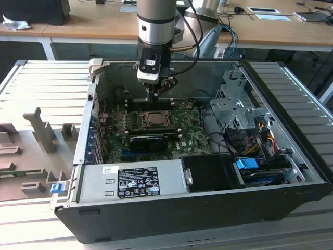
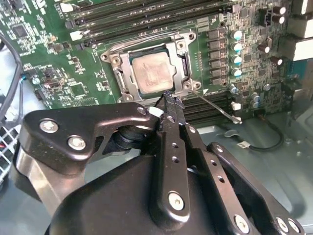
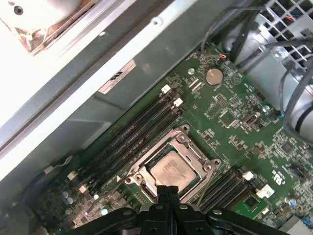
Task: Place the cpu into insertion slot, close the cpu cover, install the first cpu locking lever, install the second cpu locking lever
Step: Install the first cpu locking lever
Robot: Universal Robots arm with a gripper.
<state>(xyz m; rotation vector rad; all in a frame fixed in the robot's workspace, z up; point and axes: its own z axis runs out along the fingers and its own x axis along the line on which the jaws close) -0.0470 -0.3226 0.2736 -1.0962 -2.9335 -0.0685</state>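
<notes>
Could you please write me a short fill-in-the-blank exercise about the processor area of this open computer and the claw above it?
1. The cpu cover lies flat around the silvery ____.
2. The claw is near the cover's edge with its fingers ____.
3. The circuit board around the socket is coloured ____.
Missing words: cpu; shut; green.

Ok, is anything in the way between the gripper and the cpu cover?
Nothing visible does. The gripper, shut, sits right at the edge of the cpu cover, which frames the cpu.
</notes>
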